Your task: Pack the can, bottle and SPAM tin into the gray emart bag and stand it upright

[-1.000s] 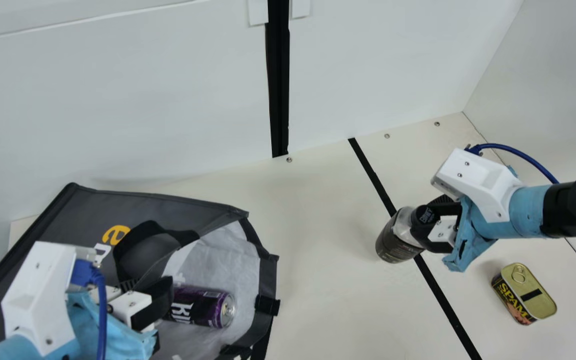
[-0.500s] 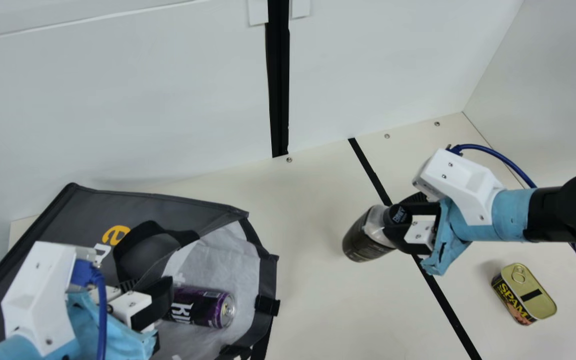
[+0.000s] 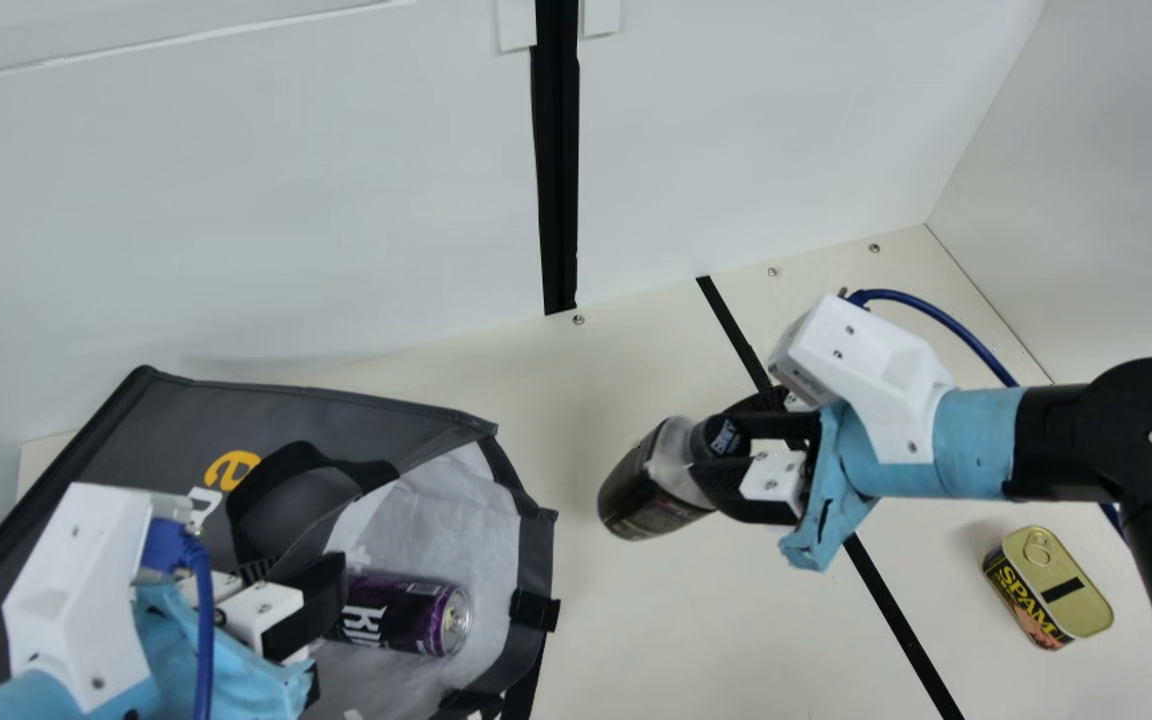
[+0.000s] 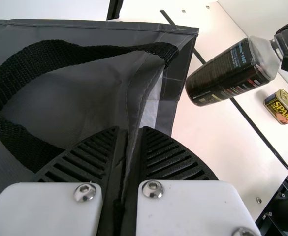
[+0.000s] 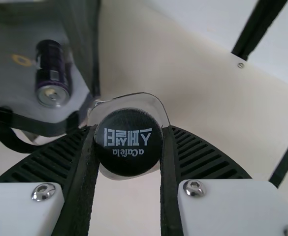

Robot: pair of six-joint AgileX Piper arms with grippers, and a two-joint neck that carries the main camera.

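"Main view: where has the bottle [image 3: 644,497] got to?"

"It's in the right gripper [image 3: 721,440], pinched by its black cap [image 5: 128,142]. It tilts, base towards the gray emart bag [image 3: 161,430], the two well apart from touching the can."

"And the can [image 3: 401,613]?"

"Inside the bag, lying on its side on the pale lining, its silver top facing the open mouth. The right wrist view shows it in there too."

"What's the left gripper [image 3: 308,582] doing?"

"Clamped on the bag's fabric; in the left wrist view a fold runs between the fingers, beside a black strap [image 4: 33,56]. The bag itself lies on its side."

"The SPAM tin [image 3: 1049,588]?"

"Out on the cream table [image 3: 676,640], ring-pull lid up, across the black line [image 3: 891,605] from the bag."
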